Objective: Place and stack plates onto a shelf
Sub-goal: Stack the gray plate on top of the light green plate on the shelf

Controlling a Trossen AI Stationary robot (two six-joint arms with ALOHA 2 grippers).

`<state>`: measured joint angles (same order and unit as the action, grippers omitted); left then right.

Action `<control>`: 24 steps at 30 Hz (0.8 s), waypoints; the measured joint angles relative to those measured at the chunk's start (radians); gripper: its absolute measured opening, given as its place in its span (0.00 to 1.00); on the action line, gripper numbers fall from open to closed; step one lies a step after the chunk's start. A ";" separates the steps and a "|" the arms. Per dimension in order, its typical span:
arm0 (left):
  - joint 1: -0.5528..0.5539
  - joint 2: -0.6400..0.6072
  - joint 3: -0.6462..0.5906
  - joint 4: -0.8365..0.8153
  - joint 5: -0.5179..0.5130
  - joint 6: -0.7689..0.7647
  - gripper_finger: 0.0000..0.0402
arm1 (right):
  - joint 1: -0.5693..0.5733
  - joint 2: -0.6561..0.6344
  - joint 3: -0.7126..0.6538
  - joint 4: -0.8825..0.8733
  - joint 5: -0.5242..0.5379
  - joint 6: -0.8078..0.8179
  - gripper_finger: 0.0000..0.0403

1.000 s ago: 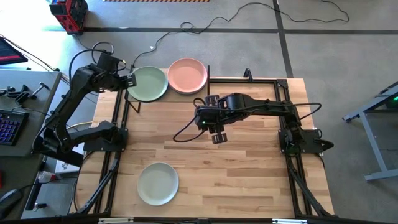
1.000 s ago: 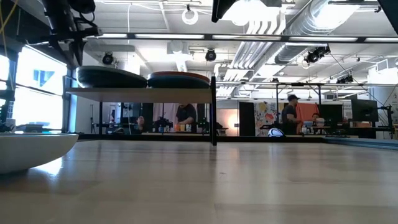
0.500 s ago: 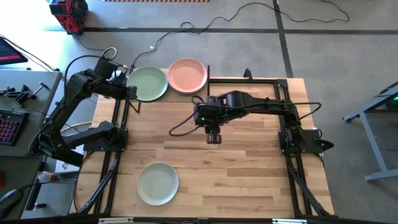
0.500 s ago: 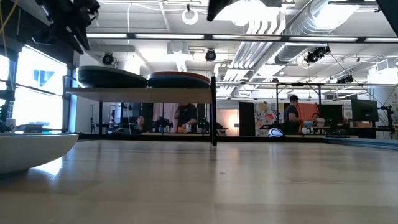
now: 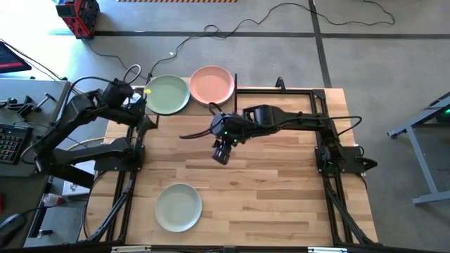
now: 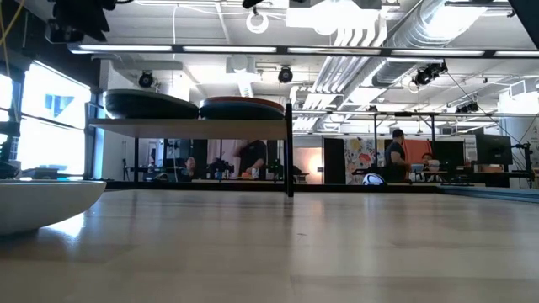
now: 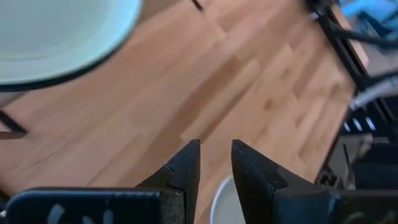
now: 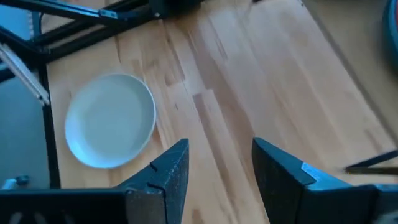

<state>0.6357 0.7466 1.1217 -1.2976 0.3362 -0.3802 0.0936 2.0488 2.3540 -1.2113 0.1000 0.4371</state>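
Nearest the table's front edge, a pale cream-green plate (image 5: 178,206) lying flat on the slatted wooden tabletop (image 5: 281,190), alone. Above mid-table, the right gripper (image 5: 222,153) hovering with jaws partly open, holding nothing, well apart from that plate. At the far left, the left gripper (image 5: 136,104) just beside the shelf (image 5: 193,109), fingers (image 7: 186,171) parted only narrowly and empty. On the shelf, 2 plates side by side: sage green plate (image 5: 166,94) and pink plate (image 5: 211,85).
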 joint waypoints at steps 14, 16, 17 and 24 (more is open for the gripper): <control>-0.319 -0.013 -0.044 0.047 -0.006 -0.011 0.20 | 0.105 0.096 0.000 0.004 0.006 0.285 0.38; -0.359 -0.013 -0.077 0.055 -0.011 -0.019 0.20 | 0.120 0.105 0.000 0.011 0.012 0.315 0.38; -0.380 -0.012 -0.095 0.066 -0.012 -0.023 0.20 | 0.129 0.112 0.000 0.008 0.013 0.326 0.38; -0.520 -0.012 -0.222 0.145 -0.015 -0.081 0.20 | 0.181 0.138 0.000 0.011 0.025 0.404 0.38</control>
<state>0.1159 0.7349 0.8996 -1.1528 0.3210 -0.4616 0.2745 2.1865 2.3543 -1.2000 0.1248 0.8406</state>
